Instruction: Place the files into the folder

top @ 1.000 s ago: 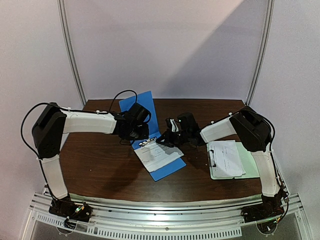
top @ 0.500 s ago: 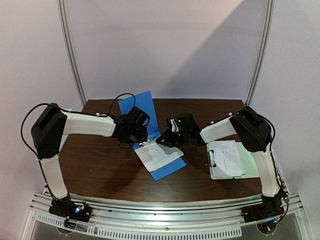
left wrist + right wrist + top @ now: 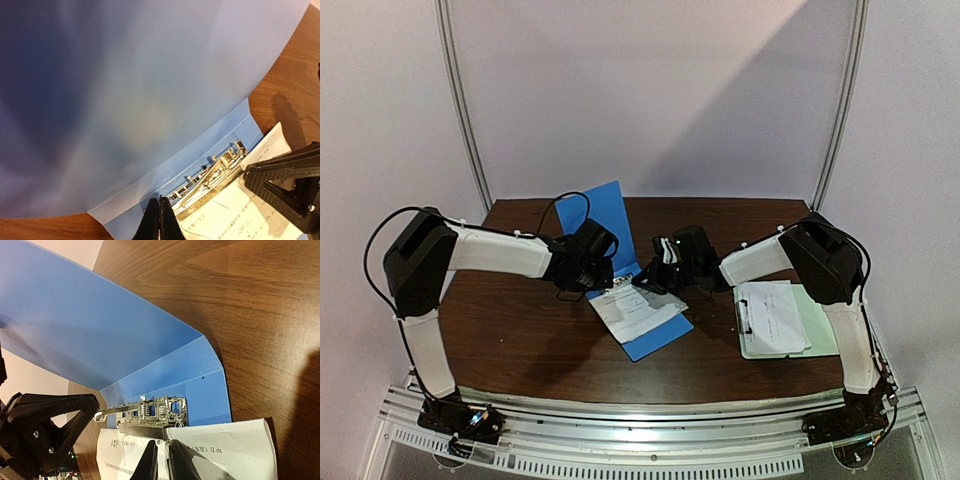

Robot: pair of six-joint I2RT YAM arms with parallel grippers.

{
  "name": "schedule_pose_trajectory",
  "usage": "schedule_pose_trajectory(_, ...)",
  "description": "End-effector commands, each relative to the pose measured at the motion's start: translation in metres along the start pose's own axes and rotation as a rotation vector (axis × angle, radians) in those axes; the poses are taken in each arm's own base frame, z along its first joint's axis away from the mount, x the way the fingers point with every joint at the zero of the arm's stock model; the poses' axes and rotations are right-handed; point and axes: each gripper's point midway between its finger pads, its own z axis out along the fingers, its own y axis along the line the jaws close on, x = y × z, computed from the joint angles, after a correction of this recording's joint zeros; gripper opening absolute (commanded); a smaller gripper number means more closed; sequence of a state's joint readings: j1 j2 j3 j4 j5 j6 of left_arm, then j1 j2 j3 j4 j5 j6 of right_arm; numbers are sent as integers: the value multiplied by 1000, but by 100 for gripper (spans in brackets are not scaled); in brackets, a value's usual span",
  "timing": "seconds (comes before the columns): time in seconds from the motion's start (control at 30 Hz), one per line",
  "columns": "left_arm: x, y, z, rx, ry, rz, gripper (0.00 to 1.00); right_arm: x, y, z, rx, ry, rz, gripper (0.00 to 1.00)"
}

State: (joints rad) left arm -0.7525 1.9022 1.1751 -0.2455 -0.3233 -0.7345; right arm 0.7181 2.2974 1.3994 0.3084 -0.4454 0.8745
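Looking down, I find a pale green clipboard (image 3: 823, 325) lying flat on the dark wooden table (image 3: 520, 340), at about four o'clock from the table's middle, near the right edge. Its dark clip (image 3: 745, 316) sits on its nine o'clock side. Behind, straight metal poles rise at eleven (image 3: 463, 110) and one o'clock (image 3: 840, 110). A ribbed aluminium rail (image 3: 650, 445) runs along six o'clock.

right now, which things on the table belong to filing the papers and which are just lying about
Job in hand: blue folder, its metal clip, white sheet lying in it, second white sheet waiting on the clipboard.

Lying about: pale green clipboard.
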Motion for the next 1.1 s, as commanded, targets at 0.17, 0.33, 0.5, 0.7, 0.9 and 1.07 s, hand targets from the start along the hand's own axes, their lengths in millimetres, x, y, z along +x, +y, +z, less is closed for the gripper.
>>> schedule_pose_trajectory(0.17, 75, 38, 24, -121, 211, 76, 0, 55, -98, -2, 314, 117, 128, 9)
schedule_pose_trajectory(0.33, 80, 44, 31, -158, 231, 98, 0, 57, -99, -1, 315, 120, 127, 9)
schedule_pose_trajectory(0.5, 75, 52, 32, -209, 216, 109, 0, 57, -99, -2, 318, 120, 124, 9)
schedule_pose_trajectory(0.7, 73, 55, 37, -232, 207, 115, 0, 59, -99, -2, 318, 124, 121, 9)
schedule_pose_trajectory(0.9, 52, 46, 25, -207, 134, 98, 0, 57, -97, -1, 310, 121, 118, 9)
schedule_pose_trajectory(1.07, 36, 38, 15, -211, 94, 102, 0, 58, -96, 0, 305, 125, 117, 9)
